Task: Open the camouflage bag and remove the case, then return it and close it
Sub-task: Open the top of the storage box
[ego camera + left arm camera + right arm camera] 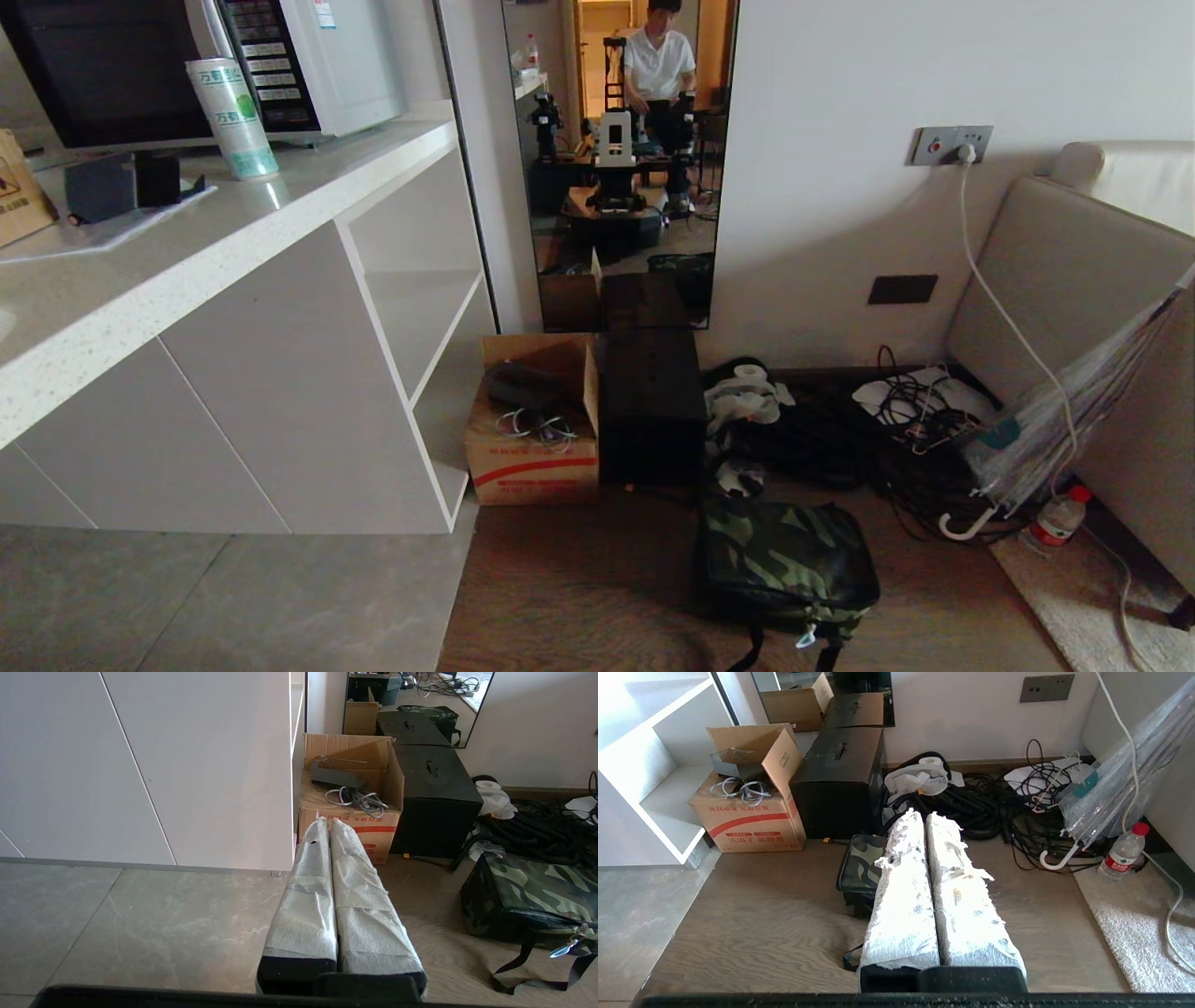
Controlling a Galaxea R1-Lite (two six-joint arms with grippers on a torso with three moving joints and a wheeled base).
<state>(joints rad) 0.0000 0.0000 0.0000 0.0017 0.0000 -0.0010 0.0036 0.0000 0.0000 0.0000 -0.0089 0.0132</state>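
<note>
Camouflage bag [784, 565] lies closed on the wood floor, near centre-right, straps trailing toward the robot. Black box [651, 415] and cardboard box [534, 425] stand beyond it against the wall, cable tangle [887, 439] to the right. Left end effector [327, 823] closed, empty, above the floor left of the bag. Right end effector [923, 817] closed, empty, over the bag.
</note>
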